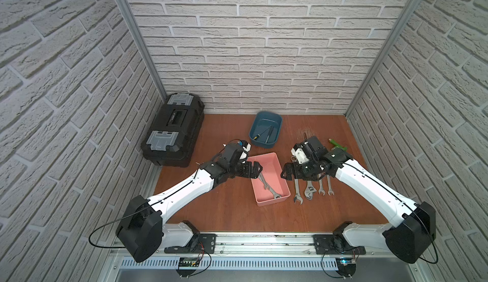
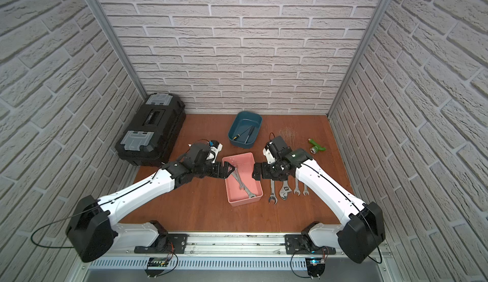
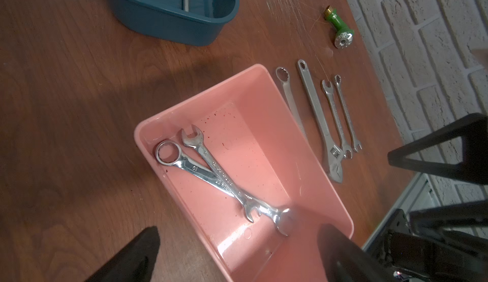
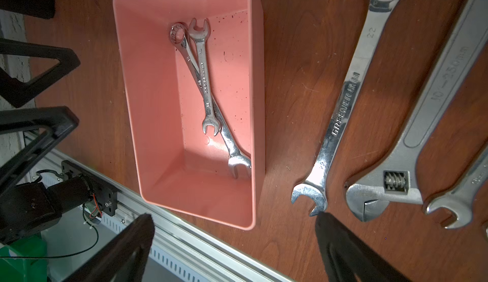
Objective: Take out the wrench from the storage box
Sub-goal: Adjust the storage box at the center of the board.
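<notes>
The pink storage box (image 1: 272, 165) sits mid-table with two wrenches crossed on its floor, an open-ended wrench (image 3: 208, 159) lying over a ring-ended wrench (image 3: 184, 165); just beside its right wall, a row of four wrenches (image 3: 317, 114) lies side by side on the wooden tabletop (image 1: 224, 209); we judge the job partly done, with those four out and the crossed pair yet to be lifted. The left gripper (image 1: 254, 171) hangs over the box's left wall toward the far end, its fingers (image 3: 142, 249) spread wide and empty, one over the box's floor and one outside the wall; the right gripper (image 1: 284, 172) faces it from just beyond the right wall, above the far ends of the row, its fingers (image 4: 338, 235) equally wide with nothing between them. Both arms reach in from the near rail, elbows out, wrists turned inward; in our judgement the left is better placed for the next pick.
</notes>
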`<state>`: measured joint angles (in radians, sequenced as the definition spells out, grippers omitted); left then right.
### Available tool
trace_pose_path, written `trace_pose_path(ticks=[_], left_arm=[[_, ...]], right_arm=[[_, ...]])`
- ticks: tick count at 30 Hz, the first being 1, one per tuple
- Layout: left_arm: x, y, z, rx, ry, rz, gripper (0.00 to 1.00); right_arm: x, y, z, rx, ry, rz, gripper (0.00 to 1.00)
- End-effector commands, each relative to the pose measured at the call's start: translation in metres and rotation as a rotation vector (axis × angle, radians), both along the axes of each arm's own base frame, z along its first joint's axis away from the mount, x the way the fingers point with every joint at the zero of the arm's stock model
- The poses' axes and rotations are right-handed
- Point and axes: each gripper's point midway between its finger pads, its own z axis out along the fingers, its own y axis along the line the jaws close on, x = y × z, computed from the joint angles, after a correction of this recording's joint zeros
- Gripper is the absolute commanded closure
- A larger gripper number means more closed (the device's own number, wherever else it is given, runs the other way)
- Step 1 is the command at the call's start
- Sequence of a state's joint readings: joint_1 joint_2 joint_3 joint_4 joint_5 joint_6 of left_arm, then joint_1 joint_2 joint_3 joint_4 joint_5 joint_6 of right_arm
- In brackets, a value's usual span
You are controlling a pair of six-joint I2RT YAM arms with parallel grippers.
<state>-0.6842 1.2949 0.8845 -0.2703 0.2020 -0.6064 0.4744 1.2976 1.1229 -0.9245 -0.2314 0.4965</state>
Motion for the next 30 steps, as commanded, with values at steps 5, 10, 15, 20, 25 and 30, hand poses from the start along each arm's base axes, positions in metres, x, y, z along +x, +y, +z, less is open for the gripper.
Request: trace_pose_path(ticks=[5,10,15,20,25,30], left_arm=[[0.009,-0.016,0.017,0.005,-0.032,0.01,0.03],[0.003,-0.031,0.011,0.074,0.012,0.028,0.08],[-0.003,-0.054,-0.005,0.154,0.057,0.008,0.1],[-0.007,-0.065,-0.038,0.219,0.141,0.037,0.19],[-0.011,-0.069,-0.059,0.283,0.194,0.037,0.24],[-0.019,-0.061,-0.077,0.342,0.24,0.02,0.27]], right_arm=[[0.007,-0.014,0.019,-0.05,-0.092,-0.036,0.0],[0.013,-0.037,0.032,-0.099,-0.166,-0.103,0.0],[0.016,-0.058,0.043,-0.125,-0.212,-0.161,0.0],[0.014,-0.07,0.045,-0.129,-0.216,-0.196,0.0],[0.013,-0.076,0.045,-0.132,-0.218,-0.213,0.0],[0.017,-0.079,0.043,-0.132,-0.214,-0.221,0.0]])
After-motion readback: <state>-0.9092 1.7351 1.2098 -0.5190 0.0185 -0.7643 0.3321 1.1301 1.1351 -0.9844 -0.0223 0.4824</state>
